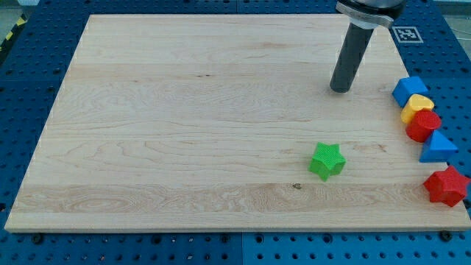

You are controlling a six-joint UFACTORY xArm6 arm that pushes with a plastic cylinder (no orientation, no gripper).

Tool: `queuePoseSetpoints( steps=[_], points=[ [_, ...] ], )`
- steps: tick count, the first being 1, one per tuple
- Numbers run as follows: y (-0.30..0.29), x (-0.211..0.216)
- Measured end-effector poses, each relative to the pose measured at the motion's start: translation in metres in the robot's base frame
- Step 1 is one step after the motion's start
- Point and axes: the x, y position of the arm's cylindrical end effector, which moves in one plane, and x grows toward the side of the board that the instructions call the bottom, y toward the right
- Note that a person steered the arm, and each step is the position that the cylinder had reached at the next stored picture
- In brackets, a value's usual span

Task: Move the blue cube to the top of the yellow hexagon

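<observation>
I'm seeing my tip (pixel 340 90) sitting in the upper right of the frame, a bare rod w/ nothing to spread or pinch, touching no block and a bit left of the blue cube (pixel 409 90), which is already resting against the top side of the yellow hexagon (pixel 416 107) at the board's right edge. Risk I'm weighing: cube's so near the edge that any rightward nudge is likely sending it off the wood, or jamming the hexagon into the red block (pixel 422 125) and the blue triangle (pixel 439 147) below it.

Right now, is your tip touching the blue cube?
No, my tip stands on bare board, apart from the blue cube to the view's right.
</observation>
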Motion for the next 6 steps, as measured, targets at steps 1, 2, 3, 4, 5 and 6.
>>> queuePoseSetpoints(
  steps=[1, 2, 3, 4, 5, 6],
  points=[
    [0.000, 0.012],
    [0.000, 0.041],
    [0.000, 0.045],
    [0.000, 0.073],
    [0.000, 0.104],
    [0.000, 0.139]
  ],
)
